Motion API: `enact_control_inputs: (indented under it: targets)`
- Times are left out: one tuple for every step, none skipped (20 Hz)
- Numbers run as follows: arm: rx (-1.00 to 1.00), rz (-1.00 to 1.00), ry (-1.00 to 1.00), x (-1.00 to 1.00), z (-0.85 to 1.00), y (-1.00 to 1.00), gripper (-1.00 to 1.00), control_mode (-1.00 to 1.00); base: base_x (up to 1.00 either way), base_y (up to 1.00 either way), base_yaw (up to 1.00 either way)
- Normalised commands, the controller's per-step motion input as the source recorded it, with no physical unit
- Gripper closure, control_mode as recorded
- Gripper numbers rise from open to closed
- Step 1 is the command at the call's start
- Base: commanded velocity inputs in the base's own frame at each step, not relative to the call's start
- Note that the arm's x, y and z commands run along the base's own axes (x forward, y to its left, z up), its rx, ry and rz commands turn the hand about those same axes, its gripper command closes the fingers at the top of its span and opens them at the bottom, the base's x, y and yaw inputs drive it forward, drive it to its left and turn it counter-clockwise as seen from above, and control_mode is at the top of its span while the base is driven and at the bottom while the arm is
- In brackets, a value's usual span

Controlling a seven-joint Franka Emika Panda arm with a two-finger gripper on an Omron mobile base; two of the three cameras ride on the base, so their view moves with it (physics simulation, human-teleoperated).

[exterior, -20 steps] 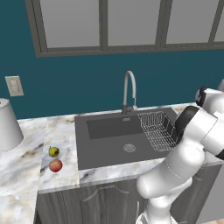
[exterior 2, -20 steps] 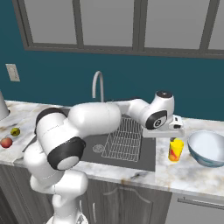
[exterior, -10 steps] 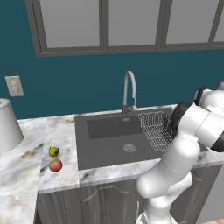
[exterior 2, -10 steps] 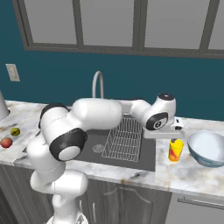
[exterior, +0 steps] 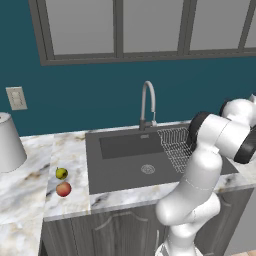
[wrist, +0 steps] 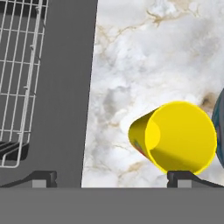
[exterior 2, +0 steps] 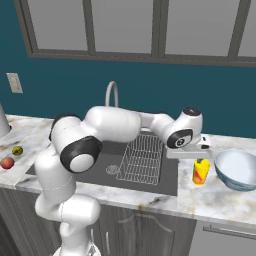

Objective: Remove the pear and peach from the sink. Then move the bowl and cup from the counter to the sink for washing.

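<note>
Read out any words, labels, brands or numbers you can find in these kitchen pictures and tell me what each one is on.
No readable text anywhere.
cup: a red mark on its yellow side, too small and blurred to read as letters or a logo.
wall plate: plain, no lettering.
bowl, faucet and counter: no labels or brand marks.

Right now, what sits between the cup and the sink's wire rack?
In the hand view, only bare marble counter and the sink's dark rim separate the cup from the wire rack.
</note>
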Motion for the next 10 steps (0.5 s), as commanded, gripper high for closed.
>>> enact_control_inputs:
  targets:
    - [0.00,0.00,0.00,0.10,-0.08,-0.07,-1.00,-1.00,0.00,0.00,0.00]
    - [0.00,0.00,0.00,0.11,-0.09,-0.08,-1.00,-1.00,0.00,0.00,0.00]
    - [0.00,0.00,0.00,0.09,-0.09,-0.08,-1.00,-1.00,0.00,0.00,0.00]
    - [0.00,0.00,0.00,0.08,-0.09,-0.08,-1.00,-1.00,0.00,0.00,0.00]
    - [0.00,0.00,0.00,0.08,-0.09,-0.07,-1.00,-1.00,0.00,0.00,0.00]
    - [0.00,0.00,0.00,0.07,-0.09,-0.06,-1.00,-1.00,0.00,0.00,0.00]
    - [0.00,0.00,0.00,0.08,-0.10,-0.06,-1.00,-1.00,0.00,0.00,0.00]
    - [0.00,0.00,0.00,0.06,-0.11,-0.05,-1.00,-1.00,0.00,0.00,0.00]
    - [0.00,0.00,0.00,0.08,-0.10,-0.05,-1.00,-1.00,0.00,0.00,0.00]
    - [0.00,0.00,0.00,0.08,-0.10,-0.05,-1.00,-1.00,0.00,0.00,0.00]
